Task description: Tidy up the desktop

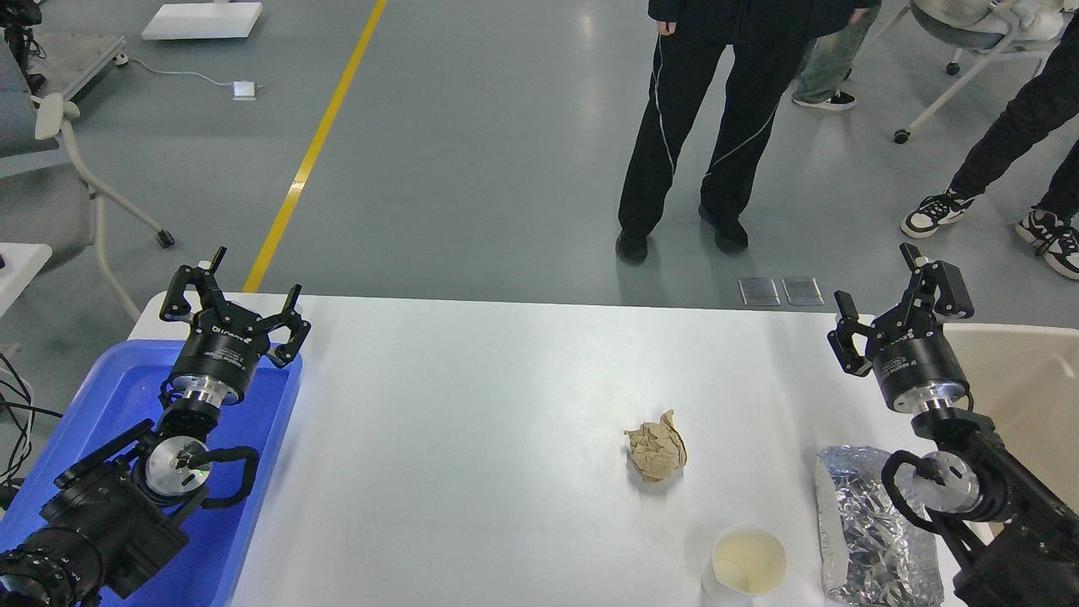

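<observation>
the white desktop (pixel 472 421) fills the lower view over grey floor. near its right front corner lie a crumpled paper ball (pixel 657 452), a paper cup (pixel 748 563) and a foil bag (pixel 868 523). the left gripper (pixel 238 297), over the blue tray (pixel 261 497), and the right gripper (pixel 881 299), beside the beige bin (pixel 1033 388), both gape, holding nothing.
</observation>
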